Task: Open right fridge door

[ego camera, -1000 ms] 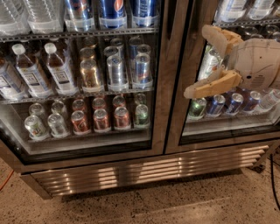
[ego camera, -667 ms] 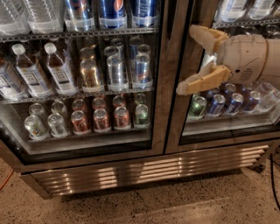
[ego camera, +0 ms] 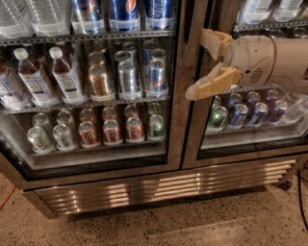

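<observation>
While the claw (ego camera: 196,65) hangs spread wide, pinching nothing, its two tan fingers (ego camera: 214,82) sit in front of the left stile of the right fridge door (ego camera: 250,144); the lower tip reaches just past the seam with the left door (ego camera: 96,161). Right fridge door is directly behind the claw and runs off to its right: tall glass pane, brushed-steel frame, dark strip along the inner edge, frame looks flush with the neighbour, so it reads as closed. Count through it, below-right of the claw: front row is 1 green can (ego camera: 217,117) plus 3 blue cans (ego camera: 238,114), with more blue tops behind them that I can't count cleanly. Above-right of the claw are 2 white-labelled bottles (ego camera: 252,9), cut off by the frame edge. Left of the claw, through the other door: 2 full brown-drink bottles (ego camera: 65,74) and a third cropped at the edge; low-left there's a front row of 6 small cans (ego camera: 111,132). Below the claw, one steel vent grille (ego camera: 144,190) over speckled floor (ego camera: 192,226). Versus 0.7 s ago: claw has shifted a little left toward the seam, same spread; door frame and stock haven't moved.
</observation>
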Robot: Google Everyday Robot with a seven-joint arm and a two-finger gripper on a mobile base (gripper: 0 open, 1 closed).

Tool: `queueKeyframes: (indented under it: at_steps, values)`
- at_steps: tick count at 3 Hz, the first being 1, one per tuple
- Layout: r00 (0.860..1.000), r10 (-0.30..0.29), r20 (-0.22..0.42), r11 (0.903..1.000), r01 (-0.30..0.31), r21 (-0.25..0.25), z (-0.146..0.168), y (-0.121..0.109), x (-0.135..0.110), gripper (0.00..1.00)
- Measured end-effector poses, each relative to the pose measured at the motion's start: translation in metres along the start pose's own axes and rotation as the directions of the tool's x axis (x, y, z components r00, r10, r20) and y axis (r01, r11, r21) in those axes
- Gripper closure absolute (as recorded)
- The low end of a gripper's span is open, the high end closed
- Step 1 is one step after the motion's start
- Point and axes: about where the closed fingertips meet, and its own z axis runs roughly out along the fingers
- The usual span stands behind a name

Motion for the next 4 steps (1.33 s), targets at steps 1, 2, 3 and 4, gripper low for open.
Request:
queueKeyframes:
  at_steps: [1,2,3,4]
  values:
    - [1.0,0.0,0.0,1.0,0.0,0.0,0.0,0.0,0.0,0.0]
    - [0.998,0.033,0.053,0.9933,-0.027,-0.112,0.0082,-0.0014,-0.0028,0.0]
    - [0.997,0.041,0.063,0.9911,-0.033,-0.129,0.0061,-0.0026,-0.0032,0.0]
    - [0.996,0.048,0.075,0.9859,-0.035,-0.164,0.0056,-0.0005,-0.0036,0.0]
